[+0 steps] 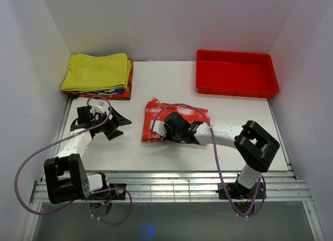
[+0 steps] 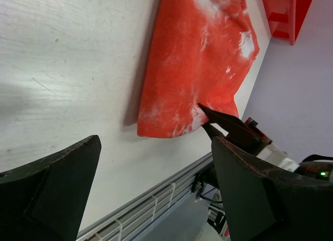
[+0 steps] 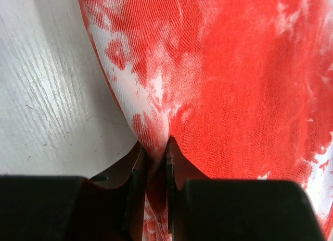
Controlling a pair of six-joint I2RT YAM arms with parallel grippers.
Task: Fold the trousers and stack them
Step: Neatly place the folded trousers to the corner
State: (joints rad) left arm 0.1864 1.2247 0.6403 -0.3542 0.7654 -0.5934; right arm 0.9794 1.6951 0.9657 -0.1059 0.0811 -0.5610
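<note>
Trousers [image 2: 197, 59] lie folded into a compact bundle near the middle of the surface [image 1: 208, 152], and the right arm's fingers [image 3: 139, 160] have pinched shut on a ridge of cloth at the bundle's near-left edge. The left arm's fingers [image 1: 120, 119] stand spread wide just left of the bundle, holding nothing. The step in hand looks like taking hold of the bundle to turn it over once more or carry it to a stack. To do it well, the pinch should catch every layer at that edge, not only the top one, and any lift should stay low and even so the fold does not fall open. The free left fingers could steady the opposite side. At the far right sits a red plastic tray [image 1: 234, 89], with nothing visible inside it. At the far left, a folded yellow garment [image 1: 96, 70] tops a small pile of other folded cloth.
</note>
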